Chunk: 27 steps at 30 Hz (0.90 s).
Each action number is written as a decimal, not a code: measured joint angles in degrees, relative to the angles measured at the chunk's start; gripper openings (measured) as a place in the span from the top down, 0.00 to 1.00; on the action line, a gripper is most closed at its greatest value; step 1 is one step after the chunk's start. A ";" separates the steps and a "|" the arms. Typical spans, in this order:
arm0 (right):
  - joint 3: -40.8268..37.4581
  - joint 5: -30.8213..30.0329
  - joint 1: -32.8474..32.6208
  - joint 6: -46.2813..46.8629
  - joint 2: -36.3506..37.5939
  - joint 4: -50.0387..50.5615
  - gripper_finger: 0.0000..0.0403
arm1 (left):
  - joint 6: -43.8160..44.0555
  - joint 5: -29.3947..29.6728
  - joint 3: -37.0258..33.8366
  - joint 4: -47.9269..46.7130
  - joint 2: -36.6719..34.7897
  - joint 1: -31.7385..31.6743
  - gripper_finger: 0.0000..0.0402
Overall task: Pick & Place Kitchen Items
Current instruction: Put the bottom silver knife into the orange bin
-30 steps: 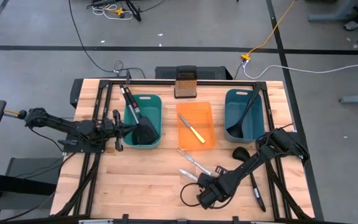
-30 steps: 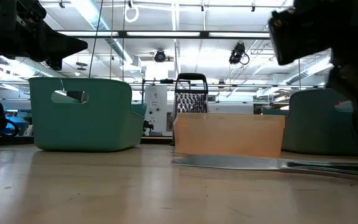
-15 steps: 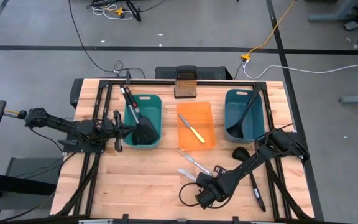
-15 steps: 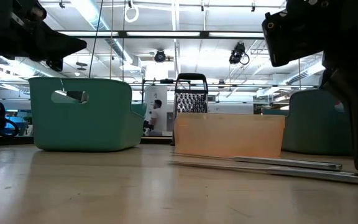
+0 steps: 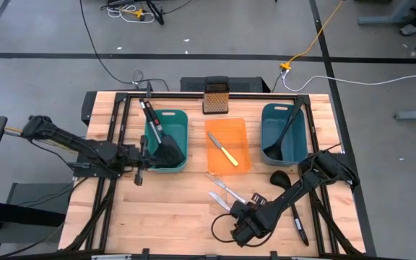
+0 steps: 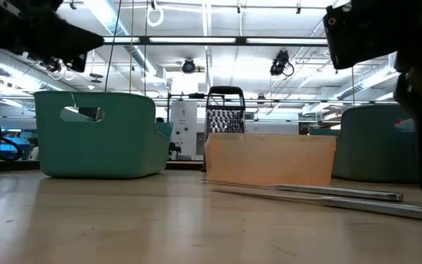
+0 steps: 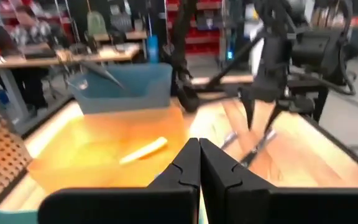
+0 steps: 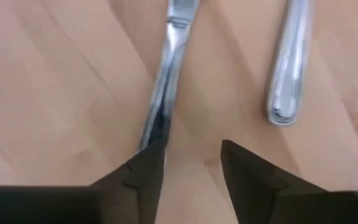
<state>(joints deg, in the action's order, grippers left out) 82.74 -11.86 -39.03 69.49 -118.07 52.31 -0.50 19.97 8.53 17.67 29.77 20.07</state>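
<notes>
Two silver knives [image 5: 222, 185] [image 5: 219, 203] lie flat on the wooden table in front of the orange tray [image 5: 240, 133]. My right gripper [image 8: 191, 163] points down over them, open. One knife [image 8: 174, 59] runs up to one fingertip, and the other knife's end [image 8: 288, 74] lies off to the side. My left gripper [image 7: 199, 163] is shut and level at the left teal bin [image 5: 179, 115], which holds black spatulas [image 5: 168, 148]. A yellow-handled knife [image 5: 227, 154] lies in the tray. One ladle [image 5: 283, 137] leans in the right bin and another [image 5: 289, 198] lies on the table. My right gripper comes from above with its fingers pointing down. One fingertip [image 8: 146, 163] stands at the end of the silver knife [image 8: 157, 127], which lies flat on the table and outside the gap. I cannot tell whether the fingertip touches it.
A dark box grater [image 5: 216, 97] stands at the table's far edge behind the tray. The right teal bin [image 5: 269, 115] is at the far right. Bare wood stretches across the near left of the table [image 5: 165, 209].
My left gripper has moved a little toward the table's near edge, over the left bin's near corner. Seen from the low view, one silver knife by my right gripper has shifted on the table.
</notes>
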 joint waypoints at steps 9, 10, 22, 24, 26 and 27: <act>0.04 -3.62 -1.91 2.71 1.23 -3.54 0.60 | -2.05 3.12 17.61 3.41 33.96 5.50 1.00; 0.04 -3.40 -1.98 2.81 1.23 -5.42 0.60 | -2.13 3.08 19.88 3.39 37.49 5.62 1.00; 0.09 3.86 -2.70 11.07 -0.17 -3.44 0.57 | -7.30 -6.28 39.15 6.04 65.26 2.46 1.00; 0.09 4.82 -2.66 10.80 -0.17 -3.53 0.58 | -7.29 -8.21 40.24 6.87 66.87 1.39 1.00; 0.09 4.92 -2.59 9.97 -0.17 -4.21 0.58 | -7.27 -9.39 40.32 6.44 66.95 0.46 1.00; 0.09 4.89 -2.55 9.39 -0.17 -4.25 0.58 | -7.27 -10.15 40.33 6.68 66.95 -0.03 1.00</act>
<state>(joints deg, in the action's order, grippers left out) 82.83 -6.97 -41.59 78.88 -118.24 48.06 -7.77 9.82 48.87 24.35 96.73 20.04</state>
